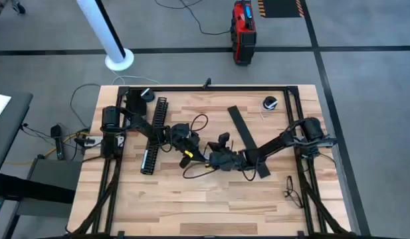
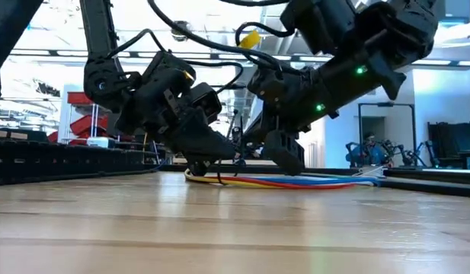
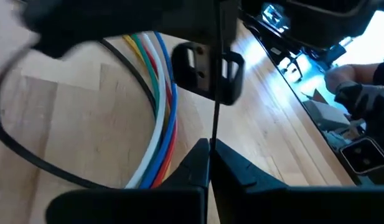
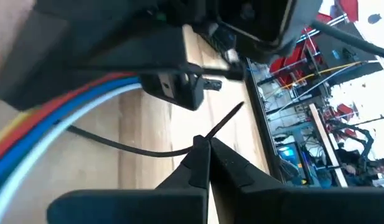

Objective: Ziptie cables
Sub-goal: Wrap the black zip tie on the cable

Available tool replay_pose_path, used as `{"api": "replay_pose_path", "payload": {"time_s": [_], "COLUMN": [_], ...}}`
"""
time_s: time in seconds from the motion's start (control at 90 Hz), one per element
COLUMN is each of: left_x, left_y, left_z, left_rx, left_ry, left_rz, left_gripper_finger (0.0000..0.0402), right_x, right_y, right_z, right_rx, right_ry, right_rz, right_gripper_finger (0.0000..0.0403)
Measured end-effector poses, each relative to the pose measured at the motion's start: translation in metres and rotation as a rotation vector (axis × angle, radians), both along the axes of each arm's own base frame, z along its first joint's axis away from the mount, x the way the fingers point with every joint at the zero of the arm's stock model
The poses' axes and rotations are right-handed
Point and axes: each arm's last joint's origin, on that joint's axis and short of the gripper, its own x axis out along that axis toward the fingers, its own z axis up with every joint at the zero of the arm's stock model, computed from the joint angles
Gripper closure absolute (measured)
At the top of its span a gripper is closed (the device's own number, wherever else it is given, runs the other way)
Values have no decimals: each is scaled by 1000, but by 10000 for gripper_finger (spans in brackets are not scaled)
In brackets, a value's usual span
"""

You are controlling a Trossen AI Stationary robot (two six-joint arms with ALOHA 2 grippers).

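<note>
Fingers pinched shut on a thin black zip tie [image 3: 215,124]: the left gripper [image 3: 209,149] holds one stretch of the strap while the right gripper [image 4: 204,149] clamps the free tail, both low over the middle of the wooden table [image 1: 211,206]. The cables [image 2: 295,181], a flat run of blue, white, red and yellow wires, lie on the wood directly beneath the two grippers. The strap appears to loop loosely around them, not yet drawn tight. The risk, judging from here, is slippage. The strap is thin and smooth, and a hard pull could draw it out of either grip. A slack loop could also let one wire stray outside the bundle before it cinches.
</note>
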Motion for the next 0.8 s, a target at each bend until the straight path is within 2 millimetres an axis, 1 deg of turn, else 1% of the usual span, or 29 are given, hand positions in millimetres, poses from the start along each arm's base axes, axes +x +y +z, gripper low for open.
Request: {"api": "replay_pose_path", "payload": {"time_s": [0.356, 0.711, 0.8], "left_x": [0, 0, 0], "left_y": [0, -8, -9], "left_z": [-1, -1, -2], "left_rx": [-58, -48, -50], "left_ry": [39, 43, 46], "left_rz": [37, 29, 26], "left_gripper_finger": [401, 401, 402], "right_x": [0, 1, 2], "right_y": [-2, -9, -11], "right_z": [0, 0, -1], "right_rx": [-11, -7, 26], "right_ry": [13, 13, -2], "right_rz": [2, -13, -12], "right_gripper_finger": [403, 403, 403]}}
